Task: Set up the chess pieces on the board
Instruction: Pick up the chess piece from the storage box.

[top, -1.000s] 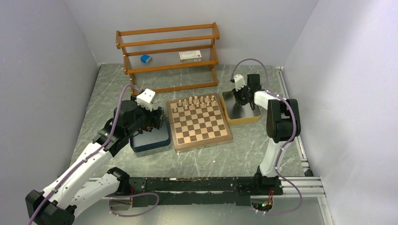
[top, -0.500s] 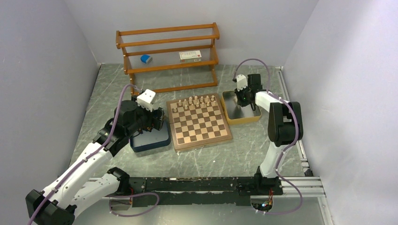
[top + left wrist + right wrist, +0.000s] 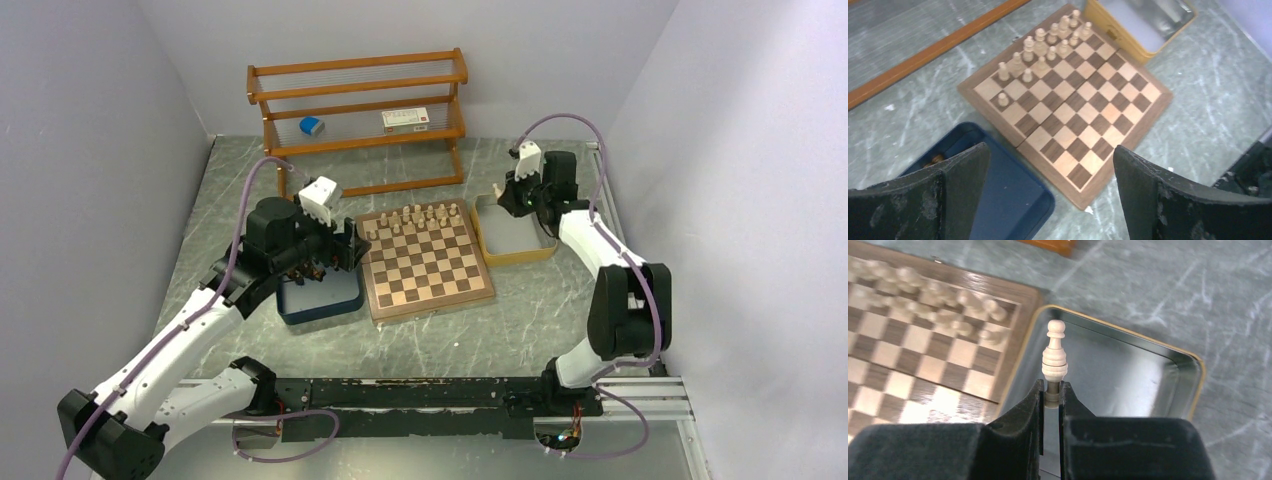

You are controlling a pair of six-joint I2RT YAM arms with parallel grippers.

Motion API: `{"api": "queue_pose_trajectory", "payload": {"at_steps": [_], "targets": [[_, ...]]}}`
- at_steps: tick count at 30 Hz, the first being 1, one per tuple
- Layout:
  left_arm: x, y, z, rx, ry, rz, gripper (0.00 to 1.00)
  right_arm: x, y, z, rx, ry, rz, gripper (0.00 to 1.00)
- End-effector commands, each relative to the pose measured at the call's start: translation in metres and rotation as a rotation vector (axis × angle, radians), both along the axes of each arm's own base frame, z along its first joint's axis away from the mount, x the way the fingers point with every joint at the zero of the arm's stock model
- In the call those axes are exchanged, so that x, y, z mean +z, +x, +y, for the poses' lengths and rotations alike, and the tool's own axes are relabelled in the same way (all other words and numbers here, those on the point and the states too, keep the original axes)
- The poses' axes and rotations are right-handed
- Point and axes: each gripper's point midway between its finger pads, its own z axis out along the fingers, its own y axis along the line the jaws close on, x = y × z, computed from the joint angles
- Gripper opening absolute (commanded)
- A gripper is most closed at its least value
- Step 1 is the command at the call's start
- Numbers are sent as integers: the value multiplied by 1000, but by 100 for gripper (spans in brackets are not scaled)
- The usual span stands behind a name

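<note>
**Chess pieces: one cream man in the right tool, just off the board**

The chess pieces in cream (image 3: 1040, 47) stand in the two far rows of the board (image 3: 425, 262), with no dark men on it. The right tool (image 3: 1052, 390) is clamped on the foot of a cream pawn (image 3: 1054, 352). It hangs over the yellow tray (image 3: 1175, 352), just off the board's right edge near the far corner. The pawn's long axis runs straight out in line with the fingers, head away from the tool. The board lies to its left, so the right arm is nearer the cream rows. The left tool (image 3: 1050, 155) is spread wide and holds nothing. It is above the navy tray (image 3: 1013, 205), off the board's left edge.
</note>
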Motion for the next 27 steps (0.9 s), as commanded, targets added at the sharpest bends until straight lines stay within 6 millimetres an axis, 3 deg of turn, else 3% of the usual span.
{"api": "queue_pose_trajectory", "payload": {"at_steps": [1,4,8,14,18,22,24,27], "targets": [[20,-9,-26,-106,-135,16,97,32,-12,42,105,170,-84,0],[20,-4,-30,-102,-138,45,97,41,-26,71,151,220,-69,0],[26,1,-38,-122,-141,58,97,53,-56,124,282,218,-91,0],[46,13,-46,-125,-154,66,97,89,-105,180,454,378,-151,0],[55,10,-63,-190,-217,106,97,111,-137,204,555,498,-188,0],[57,6,-77,-254,-271,133,96,112,-156,214,602,516,-178,0],[57,6,-80,-266,-286,142,87,113,-164,216,624,531,-175,0],[56,6,-84,-271,-307,170,84,114,-170,216,639,541,-177,0]]}}
